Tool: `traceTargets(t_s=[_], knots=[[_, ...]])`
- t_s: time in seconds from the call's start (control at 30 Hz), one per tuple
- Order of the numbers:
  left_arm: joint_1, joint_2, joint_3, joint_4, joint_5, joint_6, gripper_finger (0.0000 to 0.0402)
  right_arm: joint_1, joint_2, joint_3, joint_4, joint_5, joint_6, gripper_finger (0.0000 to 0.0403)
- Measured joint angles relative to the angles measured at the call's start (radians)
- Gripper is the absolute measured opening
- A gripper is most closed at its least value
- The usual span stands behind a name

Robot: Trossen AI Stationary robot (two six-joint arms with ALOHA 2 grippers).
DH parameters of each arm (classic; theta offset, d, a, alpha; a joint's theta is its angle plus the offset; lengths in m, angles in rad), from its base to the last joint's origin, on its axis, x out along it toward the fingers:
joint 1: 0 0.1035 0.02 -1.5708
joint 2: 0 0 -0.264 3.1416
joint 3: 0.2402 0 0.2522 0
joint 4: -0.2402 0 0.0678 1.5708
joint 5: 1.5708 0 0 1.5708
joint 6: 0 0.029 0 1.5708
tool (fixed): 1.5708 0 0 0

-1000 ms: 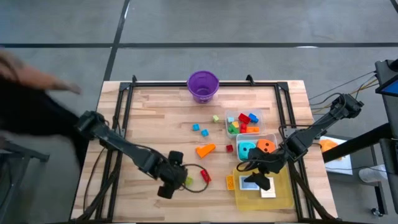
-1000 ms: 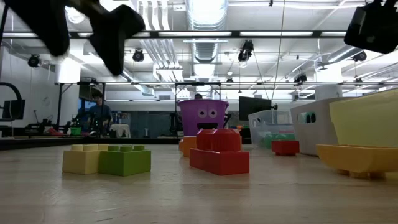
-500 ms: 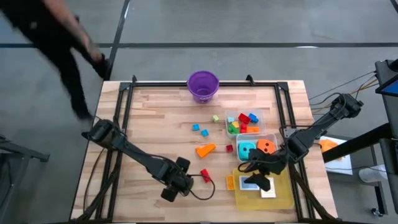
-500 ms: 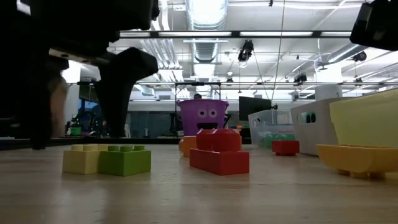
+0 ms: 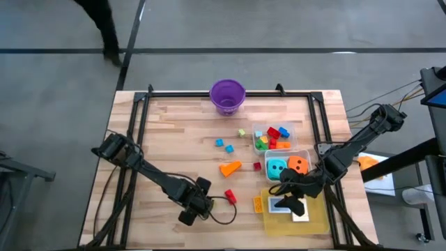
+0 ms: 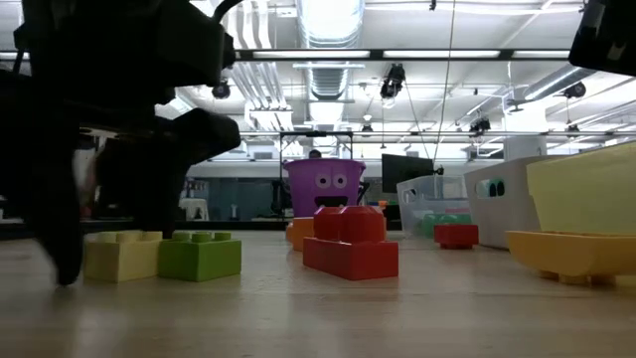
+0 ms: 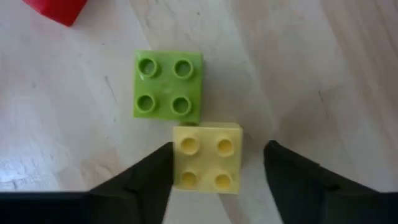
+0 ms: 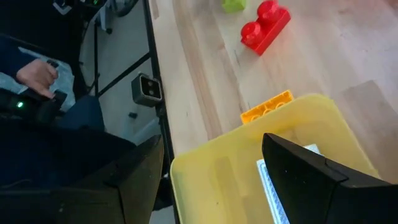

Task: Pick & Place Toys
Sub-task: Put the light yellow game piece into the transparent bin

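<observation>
Left fingers (image 7: 211, 171) spread, straddling yellow block (image 7: 207, 157), green block (image 7: 168, 86) touching its far edge, right fingers (image 8: 211, 174) released over yellow tray (image 8: 217, 168).

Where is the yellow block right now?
The yellow block sits on the table's front-left area, corner-to-edge against the green block, between the left gripper's open fingers, red block nearby.

no readable text, labels, brands or numbers anywhere.

Left gripper (image 7: 214, 163) down low near the table's front edge, fingers wide apart. Right gripper (image 5: 287, 197) over at the right side, fingers spread too.
</observation>
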Motion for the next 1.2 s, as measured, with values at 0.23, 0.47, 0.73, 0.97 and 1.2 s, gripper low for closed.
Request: traceTargets(t_s=[0.23, 0.47, 0.73, 0.97, 1.2], knots=[[0.003, -0.001, 0.000, 0.027, -0.018, -0.032, 0.0122, -0.001, 0.000, 0.000, 0.004, 0.040, 0.001, 0.0267], [0.007, -0.015, 0.000, -0.011, 0.063, -0.097, 0.0122, -0.001, -0.001, 0.000, 0.089, 0.074, -0.068, 0.0267], [0.041, -0.217, -0.001, 0.000, 0.185, -0.243, 0.0122, -0.001, -0.001, 0.014, 0.279, 0.133, -0.343, 0.0267], [0.178, -0.452, -0.001, 0.343, 0.195, -0.601, 0.0122, -0.003, 0.031, 0.191, 0.275, 0.379, -0.767, 0.0267], [0.313, -0.497, 0.001, 0.828, 0.141, -0.939, 0.0122, -0.004, 0.203, 0.487, 0.271, 0.858, -1.330, 0.0267]])
